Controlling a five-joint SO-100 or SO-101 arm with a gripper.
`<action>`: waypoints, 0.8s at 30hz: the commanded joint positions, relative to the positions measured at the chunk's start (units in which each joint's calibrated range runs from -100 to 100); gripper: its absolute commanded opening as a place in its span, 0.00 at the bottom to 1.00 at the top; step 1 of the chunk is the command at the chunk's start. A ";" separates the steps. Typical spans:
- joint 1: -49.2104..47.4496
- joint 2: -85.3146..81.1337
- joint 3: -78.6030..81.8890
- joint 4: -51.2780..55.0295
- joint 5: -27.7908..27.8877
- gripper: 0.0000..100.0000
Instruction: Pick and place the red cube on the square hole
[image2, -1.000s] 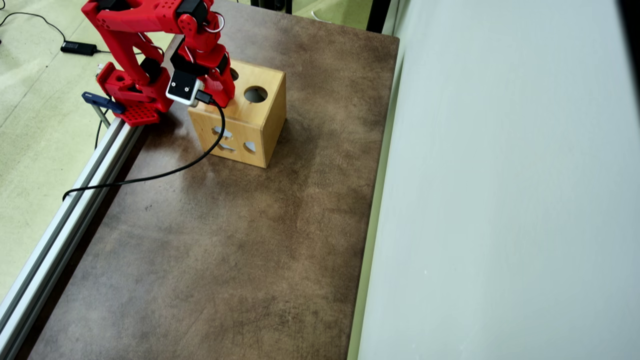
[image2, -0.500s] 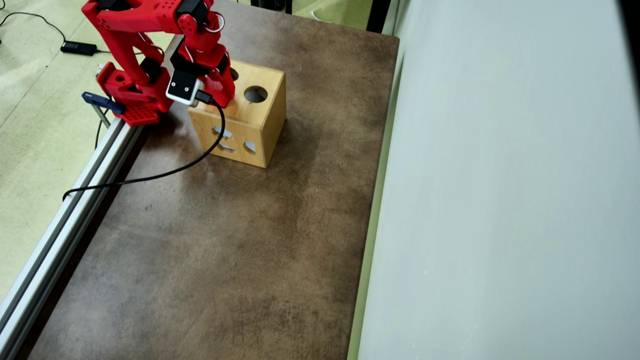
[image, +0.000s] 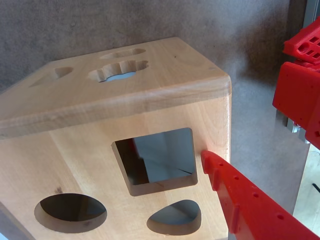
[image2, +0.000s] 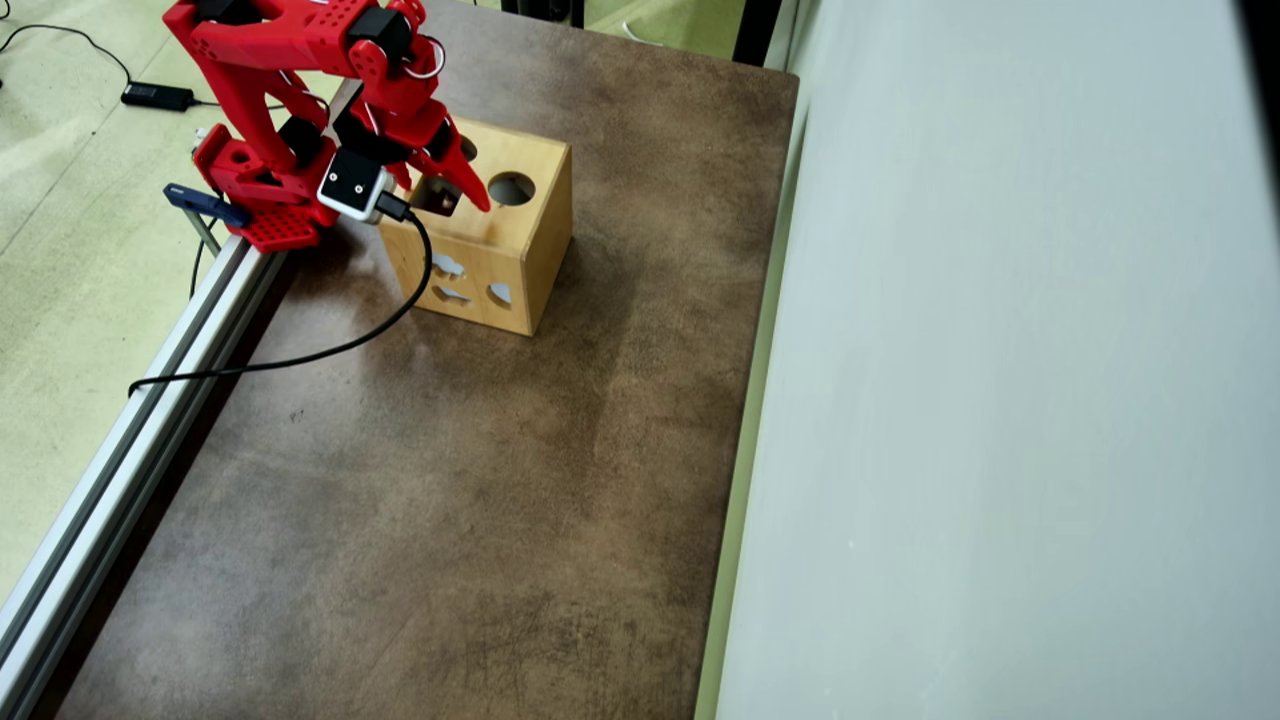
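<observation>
The pale wooden box (image2: 500, 240) stands near the arm's base, and the wrist view shows it close up (image: 75, 150). The square hole (image: 155, 160) in its top face is dark and uncovered, also in the overhead view (image2: 437, 197). A thin red sliver (image: 132, 146) shows inside the hole by its left wall; I cannot tell whether it is the red cube. Otherwise the red cube is out of view. My gripper (image2: 447, 197) hangs just above the hole, open and holding nothing. One red finger (image: 240, 200) reaches in at the wrist view's lower right.
A round hole (image2: 511, 188) and a rounded teardrop-like hole (image: 175, 217) share the top face. The side face has more cut-outs (image2: 450, 268). A black cable (image2: 300, 355) trails over the brown table (image2: 450, 480). An aluminium rail (image2: 130, 440) runs along the left, a pale wall (image2: 1000, 400) along the right.
The gripper has opened wider and swung its long finger outwards. The square hole, covered before, now shows beneath it.
</observation>
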 joint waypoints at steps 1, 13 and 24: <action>-0.59 -0.59 1.78 0.41 0.20 0.92; -0.67 -0.59 2.23 0.41 0.20 0.92; -0.07 -0.16 2.23 0.41 0.15 0.92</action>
